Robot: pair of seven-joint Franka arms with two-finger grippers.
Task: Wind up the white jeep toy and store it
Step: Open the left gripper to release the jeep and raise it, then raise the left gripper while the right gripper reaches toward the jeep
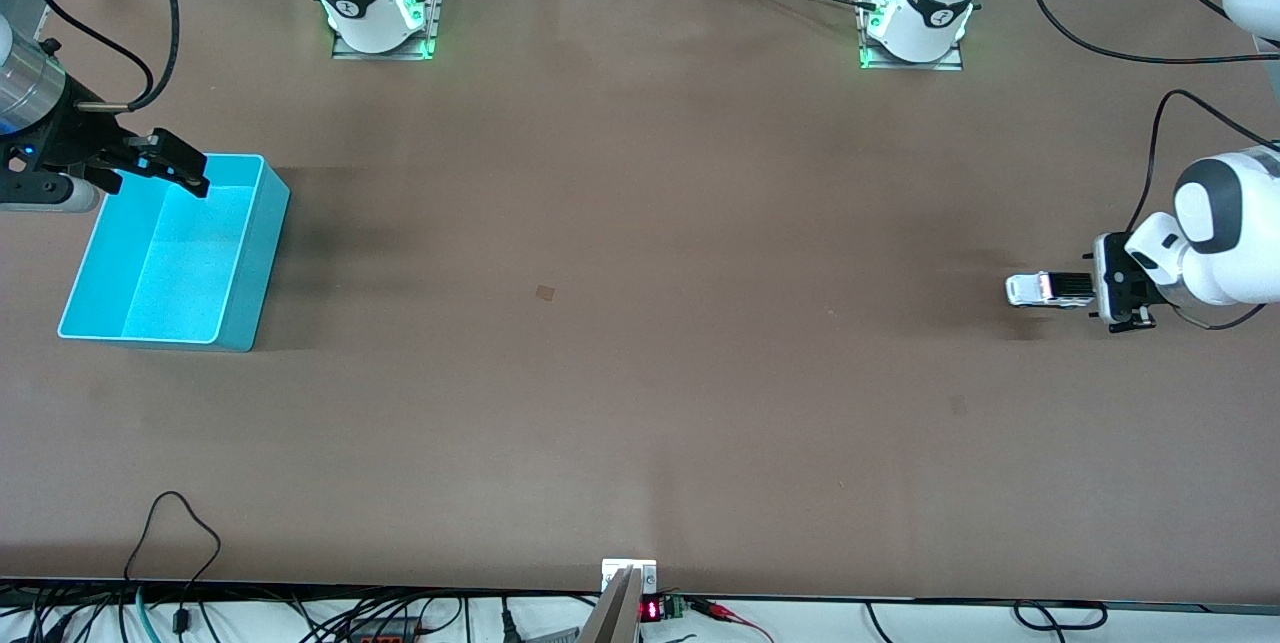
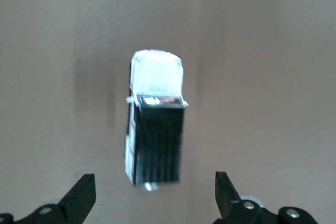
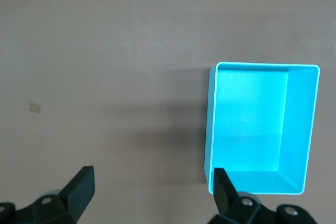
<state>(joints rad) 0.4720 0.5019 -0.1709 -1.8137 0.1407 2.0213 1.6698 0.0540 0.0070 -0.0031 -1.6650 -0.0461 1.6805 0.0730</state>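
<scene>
Now your white jeep toy [image 1: 1045, 290] lies on the table [image 1: 640, 343], long axis nine-to-three, hood at nine o'clock; the left gripper [image 2: 155, 195] gapes wide, empty, at its tail. Your right gripper [image 1: 165, 166] waits wide over the turquoise bin [image 1: 255, 253].

Front view high across the counter [image 1: 640, 373], facing both arm bases at twelve o'clock, left wrist view close, looking down on the white jeep toy [image 2: 155, 121], slightly blurred, right wrist view higher over the turquoise bin [image 3: 262, 124], each shared with the front view.
</scene>
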